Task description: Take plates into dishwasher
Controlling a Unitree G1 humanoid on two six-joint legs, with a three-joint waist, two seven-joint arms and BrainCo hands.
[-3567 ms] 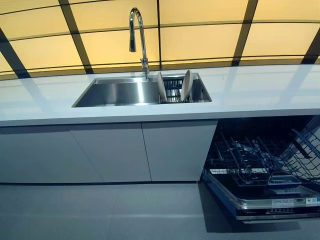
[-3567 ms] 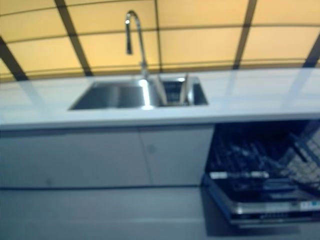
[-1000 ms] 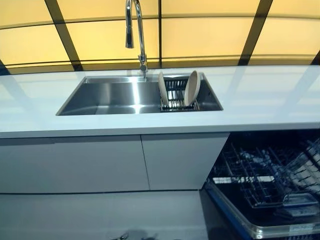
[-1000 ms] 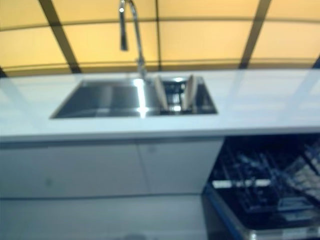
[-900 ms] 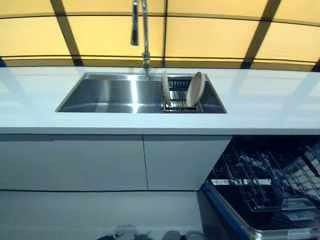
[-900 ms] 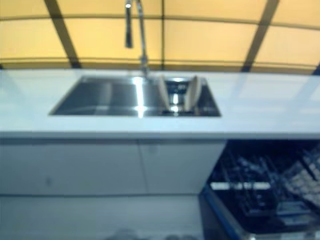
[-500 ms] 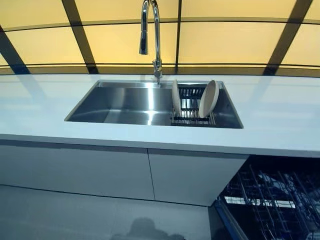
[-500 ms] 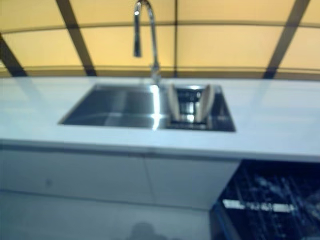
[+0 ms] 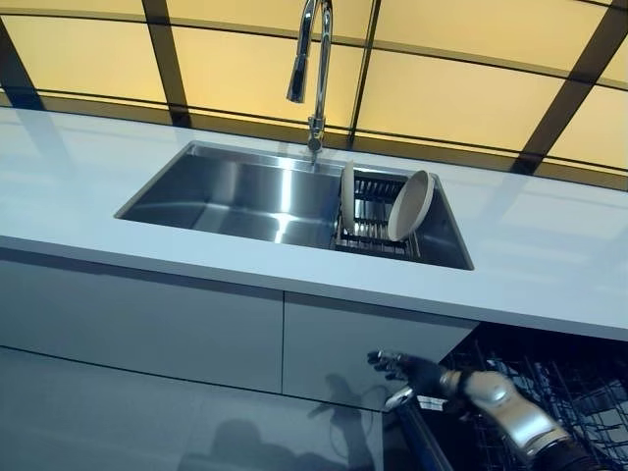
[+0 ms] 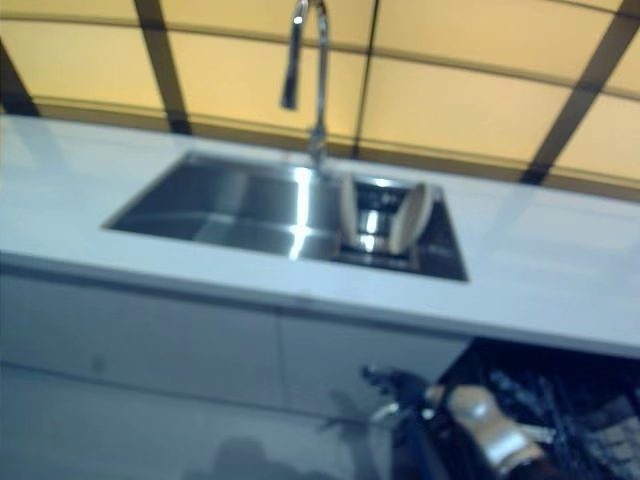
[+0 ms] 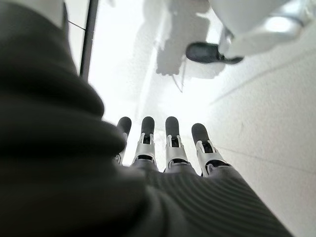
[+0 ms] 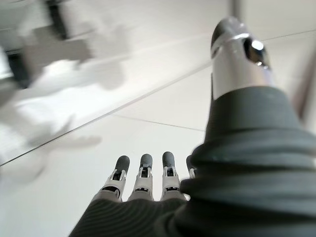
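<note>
Two beige plates stand on edge in a dark wire rack [image 9: 376,228] at the right end of the steel sink [image 9: 235,191]. The left plate [image 9: 347,196] is upright; the right plate [image 9: 410,206] leans to the right. My right hand [image 9: 417,374] hangs below the counter in front of the cabinet, by the open dishwasher [image 9: 579,392]. Its fingers [image 12: 143,178] are straight and hold nothing. My left hand [image 11: 168,148] shows only in its wrist view, fingers straight over the pale floor, also holding nothing.
A tall chrome tap [image 9: 312,69] rises behind the sink. The white counter [image 9: 549,265] runs left and right of it. Grey cabinet doors [image 9: 196,334] sit below. The dishwasher's wire basket [image 9: 589,378] is pulled out at lower right.
The camera has moved nearer and tilted, so the sink and plates sit larger in view. My right hand has come into view at lower right. The plates have not moved.
</note>
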